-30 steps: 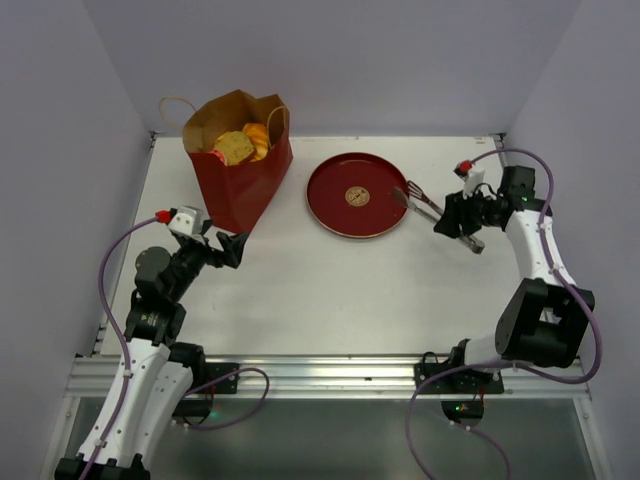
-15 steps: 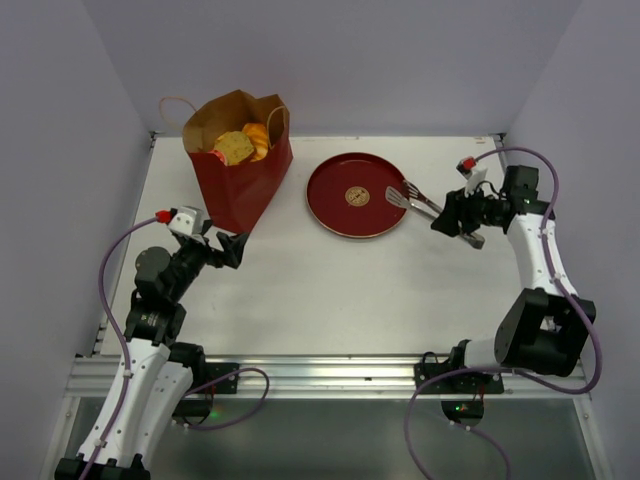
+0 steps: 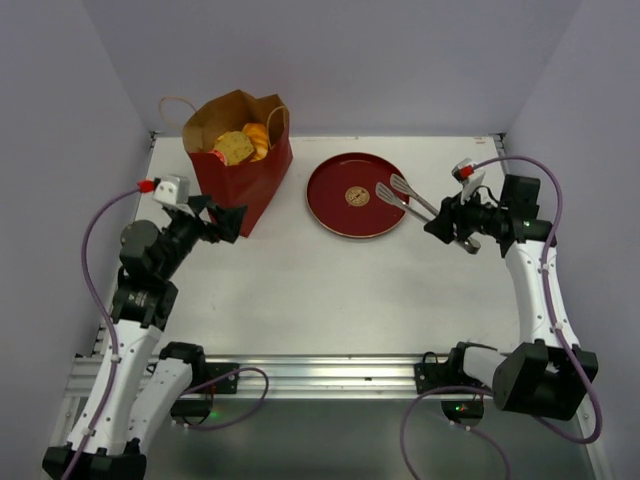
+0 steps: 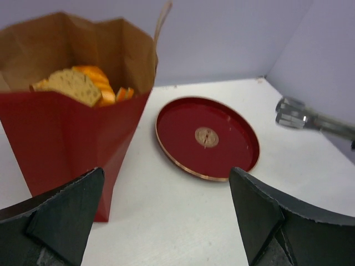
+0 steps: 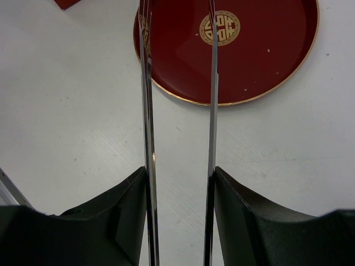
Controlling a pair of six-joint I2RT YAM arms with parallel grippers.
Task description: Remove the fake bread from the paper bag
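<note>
1. At far left, the left jaws are seen spread wide and empty, close to the near side of the paper bag (image 3: 243,188).
2. The paper bag is stood upright at the back left of the desk (image 3: 330,290), its mouth open; the fake bread (image 3: 241,144) is seen piled inside, near the top.
3. A round red plate (image 3: 335,213) is laid to the bag's right, apart from it.
4. Metal tongs (image 3: 412,199) are gripped by the right jaws, their tips reaching over the plate's right side.
</note>
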